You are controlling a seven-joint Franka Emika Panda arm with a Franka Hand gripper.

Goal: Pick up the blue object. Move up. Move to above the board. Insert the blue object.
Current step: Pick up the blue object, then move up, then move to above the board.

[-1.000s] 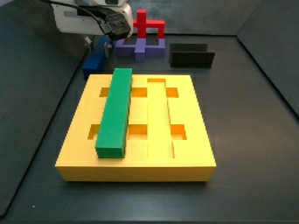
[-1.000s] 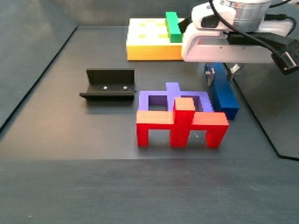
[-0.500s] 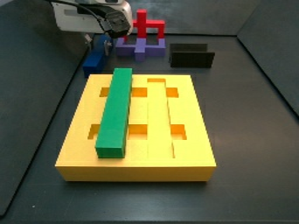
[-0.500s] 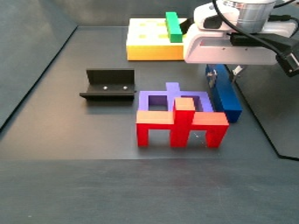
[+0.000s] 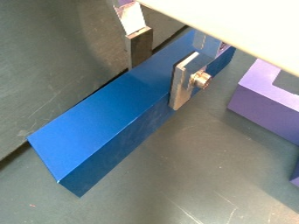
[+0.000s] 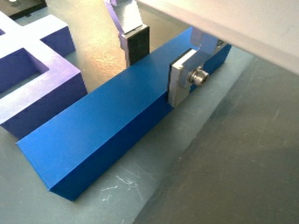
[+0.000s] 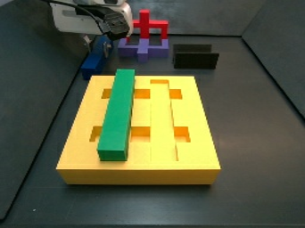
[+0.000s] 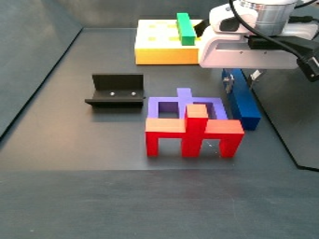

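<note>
The blue object (image 5: 111, 131) (image 6: 105, 122) is a long dark-blue bar lying flat on the dark floor. My gripper (image 5: 162, 83) (image 6: 160, 79) straddles it near its middle, one finger on each long side, shut on the bar. In both side views the bar (image 7: 94, 61) (image 8: 241, 101) lies under the gripper (image 7: 105, 40) (image 8: 237, 79), beside the purple block. The board (image 7: 191, 142) (image 8: 156, 47), a large yellow slab with grooves and cut-outs, lies apart from the gripper.
A green bar (image 7: 116, 111) (image 8: 185, 23) lies lengthwise on the board. A purple block with red uprights (image 7: 148, 40) (image 8: 193, 126) (image 6: 35, 70) stands right next to the blue bar. A small black open box (image 7: 194, 57) (image 8: 118, 91) stands beyond it.
</note>
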